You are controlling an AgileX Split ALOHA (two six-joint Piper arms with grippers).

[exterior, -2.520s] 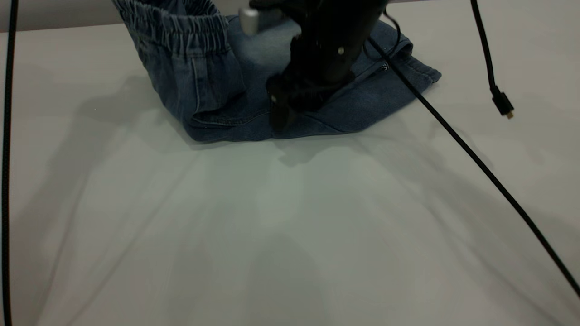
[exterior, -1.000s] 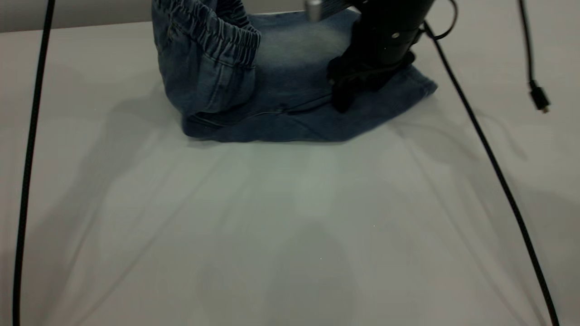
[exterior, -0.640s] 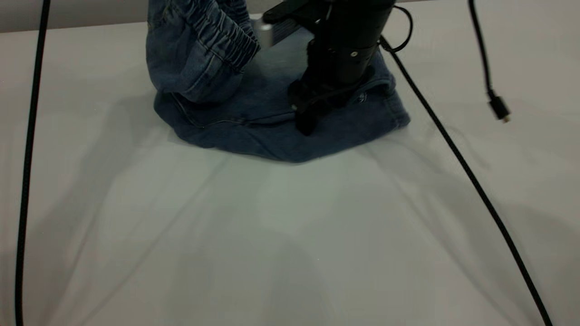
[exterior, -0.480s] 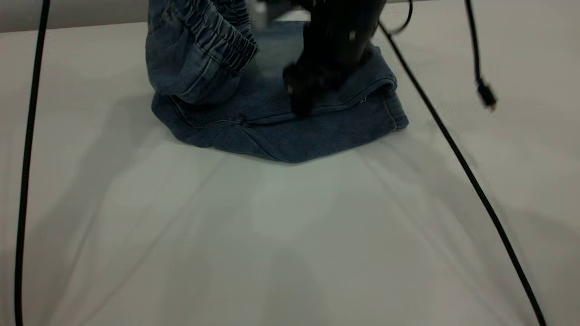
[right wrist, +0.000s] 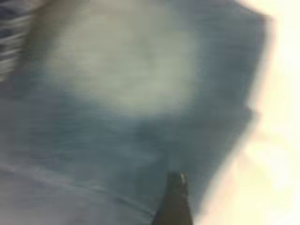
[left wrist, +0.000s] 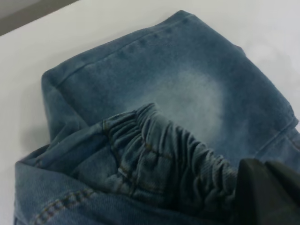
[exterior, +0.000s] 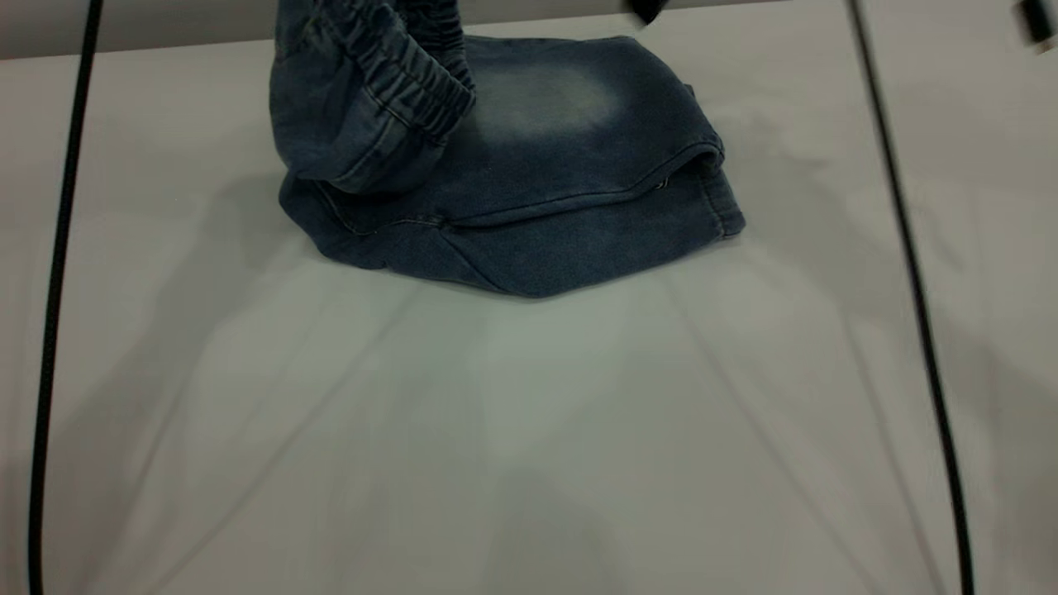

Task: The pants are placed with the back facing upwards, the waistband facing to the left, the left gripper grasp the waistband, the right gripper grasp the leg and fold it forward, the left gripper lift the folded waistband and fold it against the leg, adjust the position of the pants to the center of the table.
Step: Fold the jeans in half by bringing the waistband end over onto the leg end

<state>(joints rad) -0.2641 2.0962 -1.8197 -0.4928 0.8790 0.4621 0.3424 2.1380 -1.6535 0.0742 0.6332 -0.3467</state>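
Pants [exterior: 529,190] at the worktop's [exterior: 529,430] far middle, waistband [left wrist: 178,159] raised by the left pincer [left wrist: 267,192] pinching it—best lowered evenly onto the pale-patched leg [exterior: 562,116], edges aligned—right pincer [right wrist: 176,201] above, state indiscernible.

A black cable [exterior: 54,306] runs down the left side of the scene, from the far edge to the near edge, bowing slightly outward partway along. A second black cable [exterior: 913,281] runs down the right side, from the far edge toward the near right corner, leaning a little to the right as it comes nearer. At the far right corner a small dark connector [exterior: 1035,23] shows, blurred. Beyond the far edge of the pale surface lies a darker grey band of background [exterior: 165,25].
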